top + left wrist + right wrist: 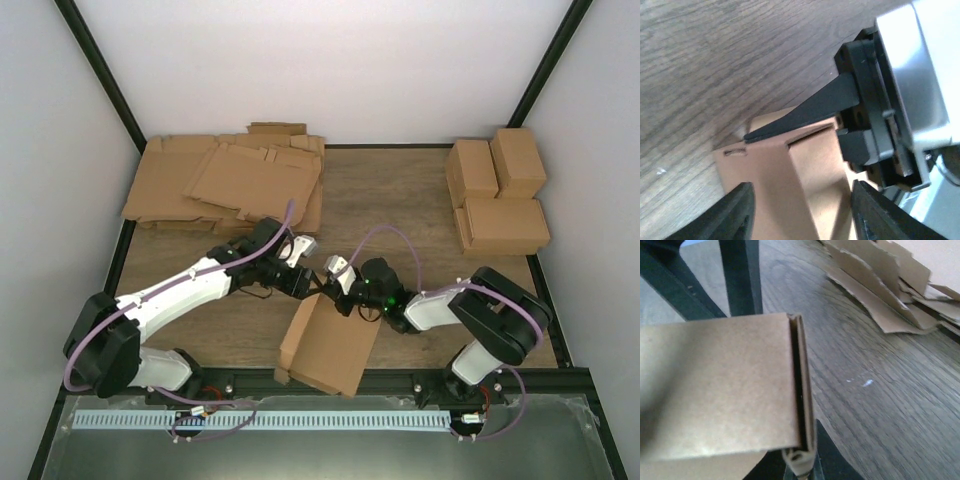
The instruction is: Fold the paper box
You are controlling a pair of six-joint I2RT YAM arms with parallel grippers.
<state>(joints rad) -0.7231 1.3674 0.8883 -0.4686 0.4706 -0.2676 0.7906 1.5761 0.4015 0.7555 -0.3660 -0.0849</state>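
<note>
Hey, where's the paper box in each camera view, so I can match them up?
Top external: the paper box sits bottom centre, by the near edge.
Left wrist: lower centre.
Right wrist: it fills the left half.
Shared landmark: the wooden table.

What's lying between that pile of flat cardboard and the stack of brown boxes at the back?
Nothing: in the top view, only bare wooden table separates the flat cardboard sheets from the folded boxes.
</note>
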